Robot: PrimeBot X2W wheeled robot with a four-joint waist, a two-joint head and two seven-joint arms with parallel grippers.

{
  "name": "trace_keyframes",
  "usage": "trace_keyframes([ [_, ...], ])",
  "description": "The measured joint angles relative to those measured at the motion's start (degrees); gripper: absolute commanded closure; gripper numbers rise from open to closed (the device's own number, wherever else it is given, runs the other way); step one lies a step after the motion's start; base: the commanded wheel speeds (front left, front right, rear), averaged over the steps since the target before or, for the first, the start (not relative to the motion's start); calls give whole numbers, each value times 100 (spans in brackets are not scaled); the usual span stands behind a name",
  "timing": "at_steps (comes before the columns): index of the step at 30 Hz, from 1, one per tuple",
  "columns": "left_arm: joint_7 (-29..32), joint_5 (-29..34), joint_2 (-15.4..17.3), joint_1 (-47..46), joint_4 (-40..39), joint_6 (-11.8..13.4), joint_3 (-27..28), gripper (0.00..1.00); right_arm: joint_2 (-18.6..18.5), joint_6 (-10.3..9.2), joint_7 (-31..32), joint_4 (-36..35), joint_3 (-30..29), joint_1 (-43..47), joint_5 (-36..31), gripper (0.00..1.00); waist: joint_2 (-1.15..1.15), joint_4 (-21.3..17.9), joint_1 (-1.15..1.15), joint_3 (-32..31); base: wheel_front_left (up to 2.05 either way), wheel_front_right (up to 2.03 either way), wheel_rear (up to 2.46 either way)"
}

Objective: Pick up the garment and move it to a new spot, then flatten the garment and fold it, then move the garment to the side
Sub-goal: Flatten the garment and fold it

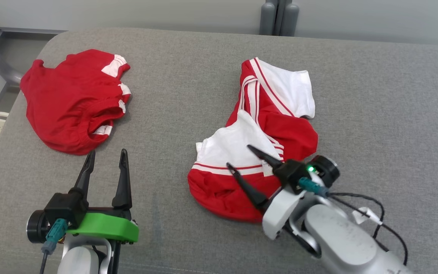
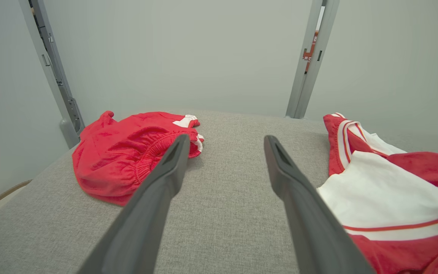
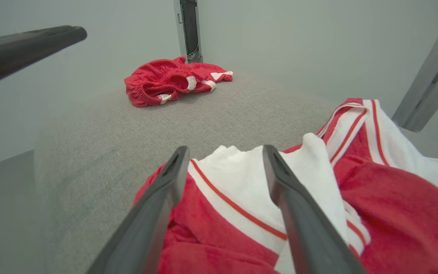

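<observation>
No legible text, label, number (orange mark [image 2: 309, 53] on post [image 2: 300, 87] unreadable).

Bright, even, soft light from overhead. The red shorts [image 1: 72, 101] throw only a thin, pale shadow on the grey surface [image 1: 188, 76] at their right edge. Wrist views bow straight lines toward the corners; the dark fingers [image 2: 152, 205] blur near the bottom edge

Red/white garment [image 1: 257, 146] lies crumpled, ctr-right on grey surface [image 1: 188, 76].

Red-and-white garment [image 1: 280, 131] (striped), grey surface [image 1: 188, 87].
</observation>
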Motion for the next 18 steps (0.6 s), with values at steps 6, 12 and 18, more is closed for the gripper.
trace_keyframes([
  [6,0,0,-1,48,-18,1,-25,0,-404,0,-2,-69,-719,-99,-88,0,0,-74,0,-58,0,0,0],
  [12,0,-27,-2,44,-34,2,-116,0,-464,0,192,160,-816,-176,-55,0,0,-24,0,15,0,0,0],
  [18,0,-119,-3,20,-31,44,-176,0,-357,0,444,597,-589,-177,210,0,0,104,0,121,0,0,0],
])
